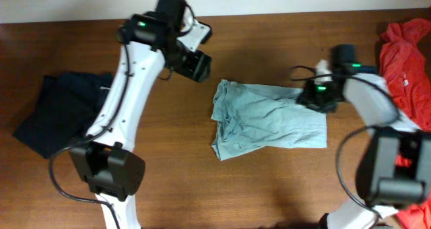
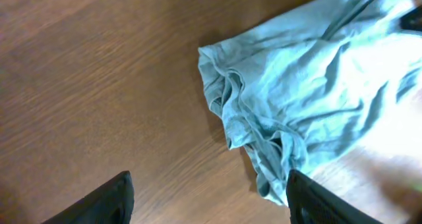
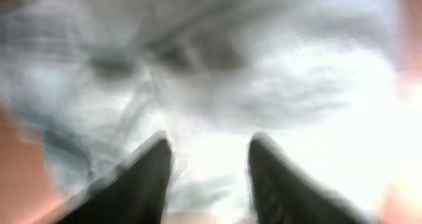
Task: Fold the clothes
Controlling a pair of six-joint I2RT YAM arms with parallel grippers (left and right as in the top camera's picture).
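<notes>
Overhead: pale grey-blue T-shirt (image 1: 269,118), creased, one edge bunched.

Under the black right gripper (image 3: 211,141) lies a plain pale grey-blue T-shirt (image 1: 269,118), to the right of it a red-orange garment (image 1: 407,60), beyond the black left gripper (image 2: 209,178) a dark navy garment (image 1: 57,111), all on a brown wood-grained table (image 1: 269,188).

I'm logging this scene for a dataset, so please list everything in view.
T-shirt: one, pale grey-blue, crumpled at the table's middle
dark navy garment: one, navy, table's left side
red-orange garment: one, red-orange, table's right edge
table: one, brown wood, under everything
left hand: one, black, open, above bare wood left of the T-shirt
right hand: one, black, open, over the T-shirt's right edge
</notes>
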